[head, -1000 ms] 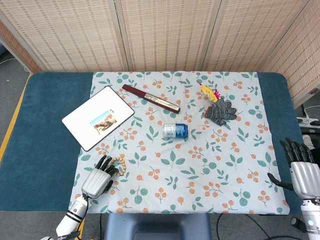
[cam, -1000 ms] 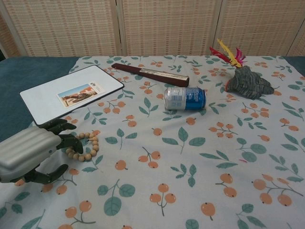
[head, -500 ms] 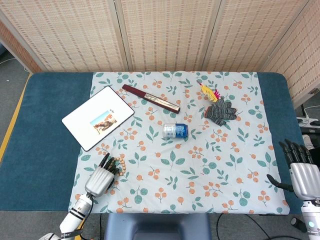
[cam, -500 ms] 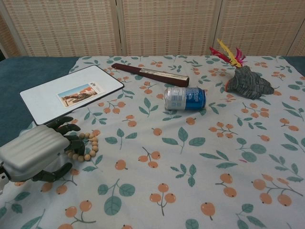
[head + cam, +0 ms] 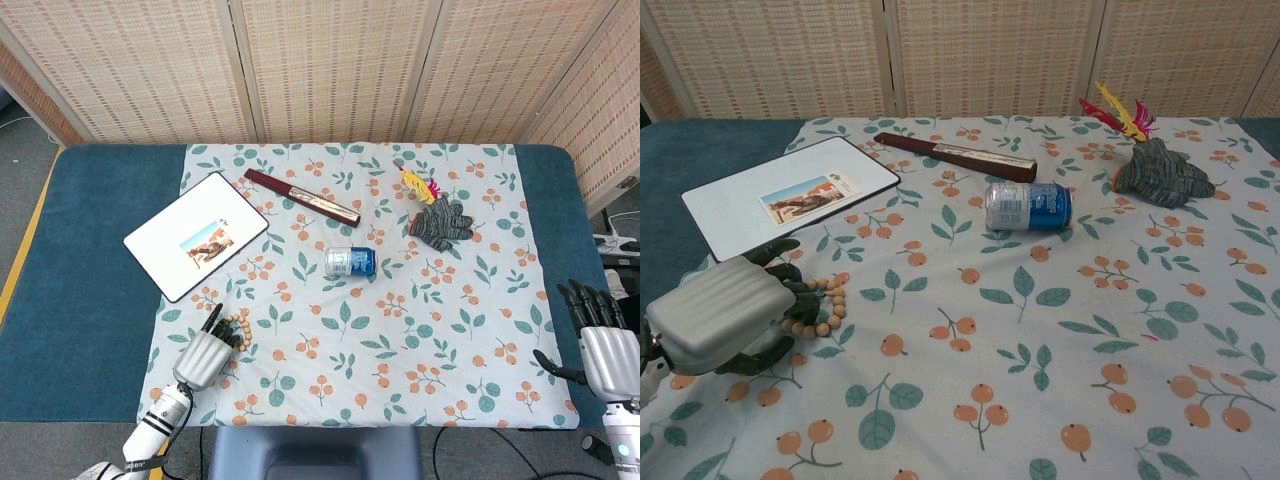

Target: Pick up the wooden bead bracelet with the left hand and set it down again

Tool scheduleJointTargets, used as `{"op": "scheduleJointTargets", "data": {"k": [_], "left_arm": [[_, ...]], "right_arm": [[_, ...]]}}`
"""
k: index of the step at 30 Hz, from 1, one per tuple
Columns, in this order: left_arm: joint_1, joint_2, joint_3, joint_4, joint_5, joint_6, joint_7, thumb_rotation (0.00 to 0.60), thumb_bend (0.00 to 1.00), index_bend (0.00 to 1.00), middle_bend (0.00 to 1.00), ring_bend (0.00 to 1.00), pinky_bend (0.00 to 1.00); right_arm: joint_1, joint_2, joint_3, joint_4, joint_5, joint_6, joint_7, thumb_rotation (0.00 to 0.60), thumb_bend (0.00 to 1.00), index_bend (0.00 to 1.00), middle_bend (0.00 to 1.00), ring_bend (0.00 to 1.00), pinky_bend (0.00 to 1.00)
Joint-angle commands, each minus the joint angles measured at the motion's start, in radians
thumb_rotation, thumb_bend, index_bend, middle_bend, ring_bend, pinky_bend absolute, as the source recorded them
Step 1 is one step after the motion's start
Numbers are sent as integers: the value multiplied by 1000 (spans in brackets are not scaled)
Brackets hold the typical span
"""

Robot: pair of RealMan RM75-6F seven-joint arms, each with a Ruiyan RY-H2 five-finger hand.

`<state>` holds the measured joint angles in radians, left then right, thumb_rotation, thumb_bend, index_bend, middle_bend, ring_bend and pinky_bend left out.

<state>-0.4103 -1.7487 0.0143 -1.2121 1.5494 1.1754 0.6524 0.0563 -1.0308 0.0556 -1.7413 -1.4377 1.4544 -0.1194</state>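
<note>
The wooden bead bracelet point(image 5: 238, 325) point(image 5: 824, 306) lies flat on the floral cloth near the front left corner. My left hand point(image 5: 203, 352) point(image 5: 728, 312) sits just left of it, back upward. Its dark fingers point(image 5: 790, 290) curve over the ring's left side while the thumb stays apart below it. The beads under the fingers are hidden, and the ring still rests on the cloth. My right hand point(image 5: 603, 346) hovers off the table's right front edge with fingers spread and nothing in it; only the head view shows it.
A white tablet point(image 5: 196, 236) point(image 5: 780, 200) lies behind the left hand. Further back are a dark folded fan point(image 5: 302, 196), a toppled blue can point(image 5: 350, 262) point(image 5: 1030, 206) and a grey glove with feathers point(image 5: 440, 220) point(image 5: 1160, 172).
My left hand has slid forward toward the bracelet, and its fingers now reach over the ring's left side. The bracelet and the right hand have not moved.
</note>
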Motion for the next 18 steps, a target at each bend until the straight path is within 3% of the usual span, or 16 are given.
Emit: {"op": "scheduleJointTargets", "data": {"k": [1, 6, 13, 18], "left_arm": [[0, -15, -8, 27, 19, 39, 0, 600, 493, 630, 649, 328, 0], [4, -25, -15, 59, 26, 70, 1, 600, 493, 704, 729, 377, 0], [-7, -3, -38, 44, 33, 100, -23, 600, 491, 714, 731, 383, 0], [-40, 48, -132, -32, -58, 54, -98, 600, 490, 700, 733, 397, 0]], "right_arm": [[-1, 1, 0, 0, -1, 1, 1, 451, 127, 0, 0, 0, 0], [-4, 3, 1, -1, -2, 6, 6, 451, 128, 0, 0, 0, 0], [-4, 4, 0, -2, -5, 4, 9, 451, 127, 0, 0, 0, 0], [-3, 6, 0, 0, -6, 1, 14, 450, 128, 0, 0, 0, 0]]}}
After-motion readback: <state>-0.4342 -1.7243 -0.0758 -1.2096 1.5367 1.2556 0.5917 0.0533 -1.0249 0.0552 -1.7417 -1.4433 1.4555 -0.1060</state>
